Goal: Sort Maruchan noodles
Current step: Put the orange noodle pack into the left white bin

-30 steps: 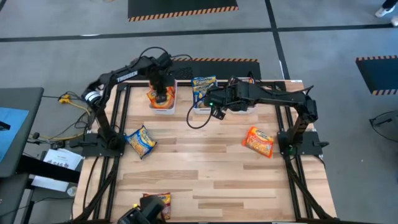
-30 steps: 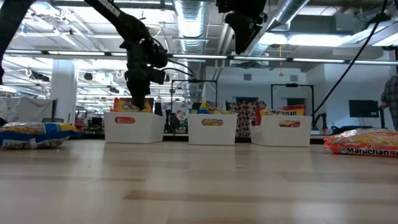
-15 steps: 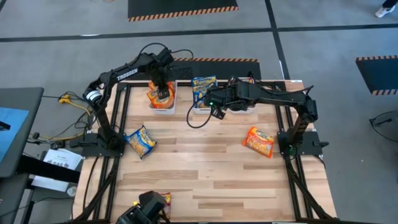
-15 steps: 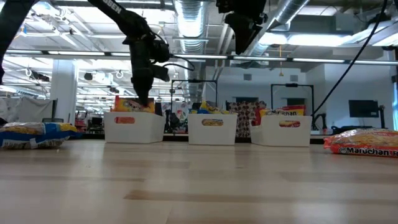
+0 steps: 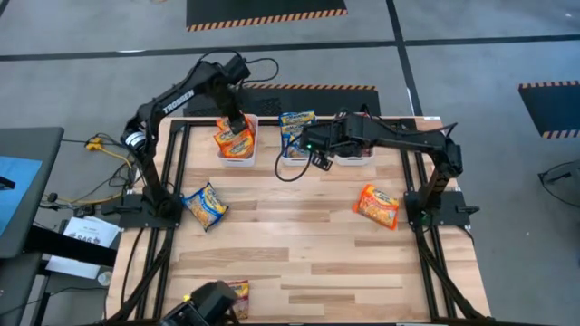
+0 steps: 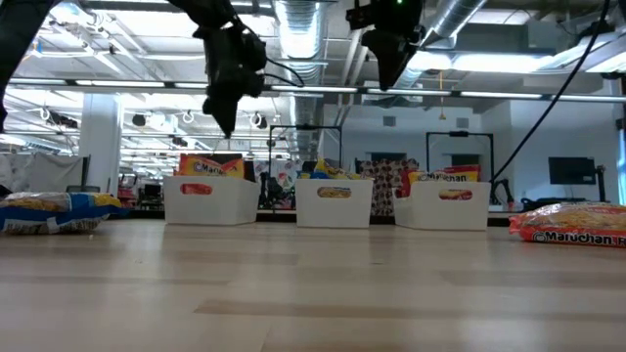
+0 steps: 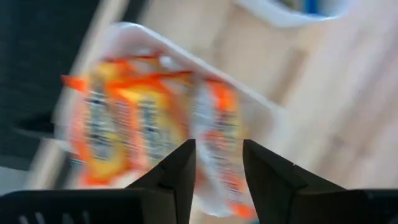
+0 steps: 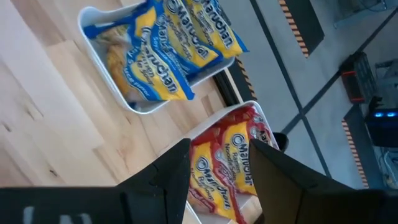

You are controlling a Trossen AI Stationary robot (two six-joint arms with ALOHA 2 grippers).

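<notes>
Pale wooden planks make up the tabletop (image 5: 299, 244) beneath me, framed in black rails. My left gripper (image 5: 237, 124) hangs above the far-left white plastic bin (image 5: 237, 145), its fingers apart with nothing between them; glossy orange ramen packets (image 7: 149, 134) lie in that bin right below. My right gripper (image 5: 313, 154) hovers near the middle white bin (image 8: 115, 78) of blue-and-yellow packets, fingers parted and empty, pointing at dark red packets (image 8: 227, 165) in the third white bin (image 6: 449, 205) just beside.

I judge the sorting well along but unfinished: three bins each hold one colour, yet a blue-and-yellow packet (image 5: 207, 206) lies loose near the left edge, an orange packet (image 5: 378, 205) near the right edge, and a dark red packet (image 5: 237, 296) at the near edge, partly hidden by a camera.

Beyond the table lies grey floor with striped hazard tape (image 5: 267, 18); the low view shows a bright workshop with exposed ceiling ducts (image 6: 303, 29).
</notes>
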